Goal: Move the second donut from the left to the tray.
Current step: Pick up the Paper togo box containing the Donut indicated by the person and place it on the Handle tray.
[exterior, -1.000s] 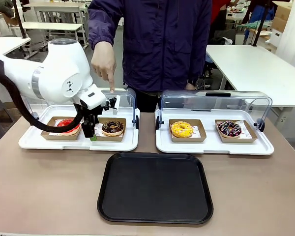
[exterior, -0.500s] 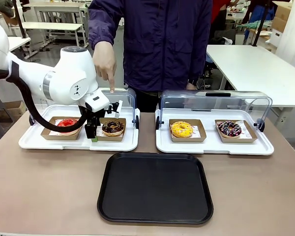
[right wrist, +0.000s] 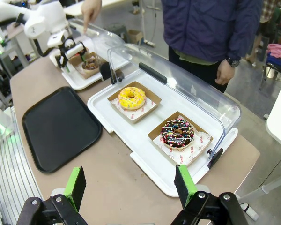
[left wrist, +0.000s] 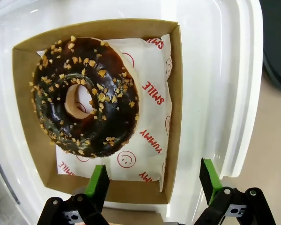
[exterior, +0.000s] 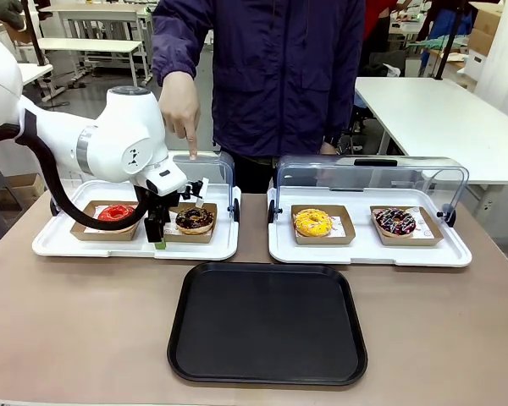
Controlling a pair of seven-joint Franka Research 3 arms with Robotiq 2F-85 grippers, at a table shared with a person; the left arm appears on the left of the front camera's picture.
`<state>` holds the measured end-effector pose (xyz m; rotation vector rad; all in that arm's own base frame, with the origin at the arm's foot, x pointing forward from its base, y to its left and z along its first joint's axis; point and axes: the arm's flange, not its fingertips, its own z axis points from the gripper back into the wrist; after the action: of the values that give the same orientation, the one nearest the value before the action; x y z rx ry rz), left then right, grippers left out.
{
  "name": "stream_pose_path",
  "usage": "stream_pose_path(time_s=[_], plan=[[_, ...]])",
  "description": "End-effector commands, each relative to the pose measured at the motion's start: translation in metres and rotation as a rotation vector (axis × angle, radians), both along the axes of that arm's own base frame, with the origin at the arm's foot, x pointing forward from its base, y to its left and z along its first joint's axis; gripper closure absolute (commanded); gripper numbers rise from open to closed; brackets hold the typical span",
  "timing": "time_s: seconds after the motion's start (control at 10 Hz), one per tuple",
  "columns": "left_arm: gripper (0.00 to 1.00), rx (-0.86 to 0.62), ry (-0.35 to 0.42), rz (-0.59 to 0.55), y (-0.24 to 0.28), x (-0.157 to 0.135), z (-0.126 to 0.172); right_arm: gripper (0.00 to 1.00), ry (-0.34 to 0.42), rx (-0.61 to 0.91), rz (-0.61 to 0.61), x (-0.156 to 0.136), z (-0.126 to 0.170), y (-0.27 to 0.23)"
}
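Brown tabletop (workroom, white tables behind): black tray; left gripper open at crumb-topped donut; right gripper open.

My left arm is all glossy white rounded shells, with a grey ring at the joint and a small dark logo printed on the fat housing. A thick black cable loops out and under it. Both claws are black: the left claw and right claw each carry two bright green pads on their fingers (silver screws show at the knuckles).
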<state>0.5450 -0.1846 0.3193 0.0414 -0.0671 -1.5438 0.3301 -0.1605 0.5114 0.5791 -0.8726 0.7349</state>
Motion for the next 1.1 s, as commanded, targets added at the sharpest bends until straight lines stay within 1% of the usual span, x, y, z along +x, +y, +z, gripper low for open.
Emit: stream_pose_path(time_s=[0.0, 0.1, 0.2, 0.3, 0.5, 0.6, 0.7, 0.8, 1.0], plan=[[0.0, 0.01, 0.007, 0.014, -0.0032, 0.0038, 0.0018, 0.0, -0.034, 0.012, 0.014, 0.0029, 0.0013, -0.0001], [0.58, 0.012, 0.005, 0.008, -0.0035, 0.004, 0.0029, 0.0, -0.034, 0.012, 0.014, 0.0029, 0.0013, -0.0001], [0.59, 0.007, 0.01, 0.003, -0.0035, 0.0032, 0.0033, 0.0, -0.034, 0.012, 0.014, 0.0029, 0.0013, -0.0001], [1.0, 0.001, 0.016, -0.002, -0.0034, 0.0025, 0.004, 0.0, -0.034, 0.012, 0.014, 0.0029, 0.0013, -0.0001], [1.0, 0.003, 0.017, 0.0, -0.0034, 0.0025, 0.0039, 0.0, -0.034, 0.012, 0.014, 0.0029, 0.0013, -0.0001], [0.85, 0.004, 0.019, 0.001, -0.0037, 0.0035, 0.0025, 0.0, -0.034, 0.012, 0.014, 0.0029, 0.0013, -0.0001], [0.94, 0.007, 0.022, 0.0, -0.004, 0.004, 0.0014, 0.0, -0.034, 0.012, 0.014, 0.0029, 0.0013, -0.0001], [1.0, 0.006, 0.02, 0.002, -0.0041, 0.0036, 0.0004, 0.0, -0.034, 0.012, 0.014, 0.0029, 0.0013, -0.0001], [1.0, 0.0, 0.013, 0.007, -0.004, 0.0022, 0.0031, 0.0, -0.034, 0.012, 0.014, 0.0029, 0.0013, -0.0001]])
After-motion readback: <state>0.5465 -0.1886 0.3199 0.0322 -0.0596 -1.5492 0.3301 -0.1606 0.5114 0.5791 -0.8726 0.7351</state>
